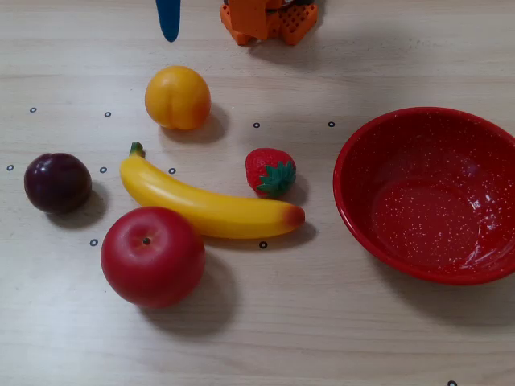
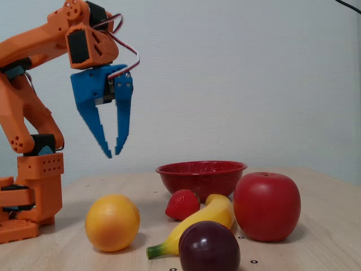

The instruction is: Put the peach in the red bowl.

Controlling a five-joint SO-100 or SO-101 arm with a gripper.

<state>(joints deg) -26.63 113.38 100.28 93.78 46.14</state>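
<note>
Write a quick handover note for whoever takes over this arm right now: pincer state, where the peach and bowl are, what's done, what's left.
Pincer: raised high above the table, fingers pointing down, only slightly apart, holding nothing.
Peach: on the table near the arm's base, untouched, the pincer roughly above it in the fixed view.
Red bowl: at the right of the overhead view, nothing in it.
Done: nothing yet.
Left: lower, grasp the peach, carry it to the bowl, release.

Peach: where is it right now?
In the overhead view the peach sits on the table upper left, above the banana, below the raised gripper.
</note>
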